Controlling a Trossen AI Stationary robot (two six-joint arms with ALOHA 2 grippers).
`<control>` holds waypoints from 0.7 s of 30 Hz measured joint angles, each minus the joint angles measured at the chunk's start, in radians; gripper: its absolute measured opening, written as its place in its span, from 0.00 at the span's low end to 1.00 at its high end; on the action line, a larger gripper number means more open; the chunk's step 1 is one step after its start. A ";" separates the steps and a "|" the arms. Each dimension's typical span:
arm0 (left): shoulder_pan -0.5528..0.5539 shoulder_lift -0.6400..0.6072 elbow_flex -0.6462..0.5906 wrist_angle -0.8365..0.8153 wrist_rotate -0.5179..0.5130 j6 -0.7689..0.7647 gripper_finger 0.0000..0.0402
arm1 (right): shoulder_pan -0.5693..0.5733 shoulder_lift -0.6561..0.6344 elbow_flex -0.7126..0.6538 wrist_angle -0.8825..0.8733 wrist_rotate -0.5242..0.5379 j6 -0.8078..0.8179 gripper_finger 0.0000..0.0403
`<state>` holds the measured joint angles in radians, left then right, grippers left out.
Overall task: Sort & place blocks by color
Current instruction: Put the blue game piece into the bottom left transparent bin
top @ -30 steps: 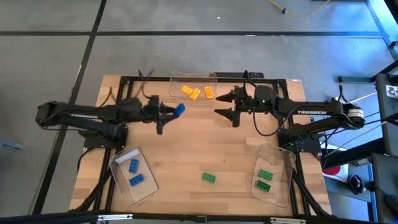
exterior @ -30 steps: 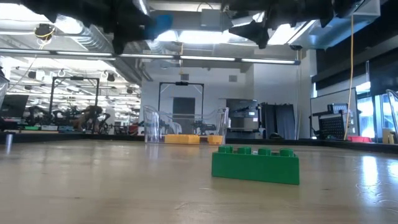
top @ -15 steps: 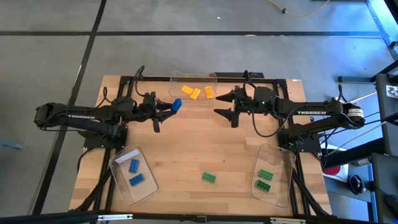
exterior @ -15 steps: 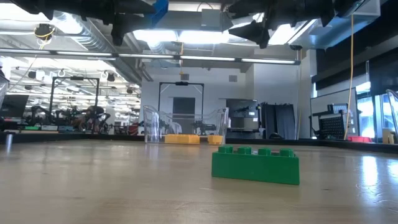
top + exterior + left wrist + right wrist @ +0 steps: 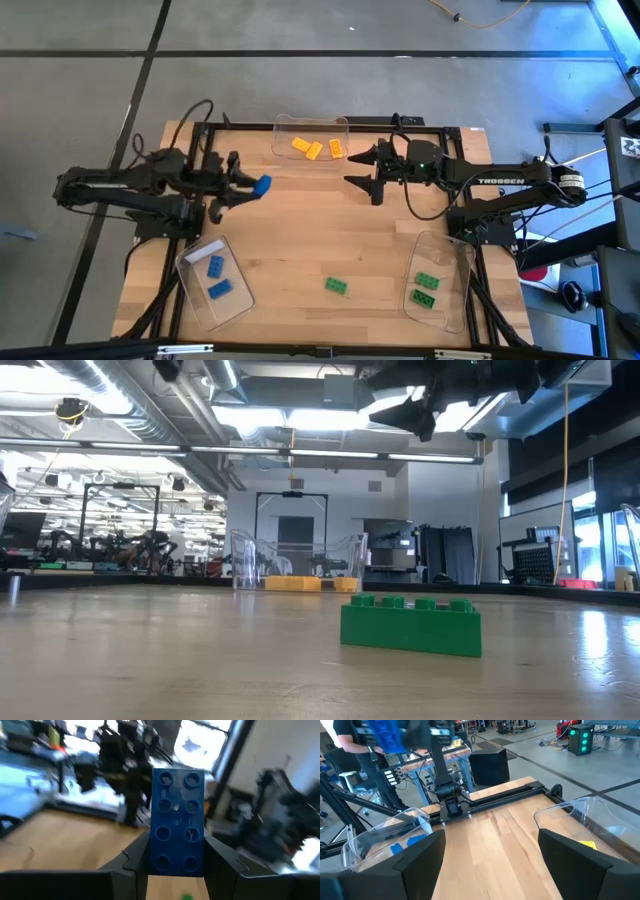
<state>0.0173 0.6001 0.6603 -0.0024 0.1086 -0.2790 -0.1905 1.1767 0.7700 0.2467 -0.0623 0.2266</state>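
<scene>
A: Where's the blue block [image 5: 262, 184]?
B: Pinched in the left gripper [image 5: 253, 188], held above the table's [image 5: 300, 235] far left.
A: And the right gripper [image 5: 362, 170]?
B: Jaws spread, empty, near the far tray [image 5: 283, 128]. A green block [image 5: 336, 286] lies near-centre.

The left arm is stretched across the left half of the high view, its left gripper [image 5: 252, 188] raised above the table left of centre, fingers [image 5: 135, 857] clamped on a blue block [image 5: 177, 821]. The right arm is extended from the right edge toward the upper middle, where the right gripper [image 5: 362, 168] is held with its fingers spread wide and nothing between them.
</scene>
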 joint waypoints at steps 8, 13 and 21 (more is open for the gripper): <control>-0.198 0.021 0.219 -0.610 0.018 -0.098 0.32 | 0.000 0.000 0.000 -0.007 0.000 0.034 0.80; -0.391 0.068 0.207 -0.709 0.032 -0.263 0.32 | 0.000 0.000 0.000 -0.007 0.004 0.060 0.80; -0.763 0.285 0.178 -0.707 0.005 -0.481 0.32 | 0.000 0.000 0.000 -0.046 0.054 0.059 0.80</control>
<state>-0.7453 0.8848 0.8379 -0.7090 0.1132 -0.7604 -0.1905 1.1767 0.7700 0.2007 -0.0078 0.2859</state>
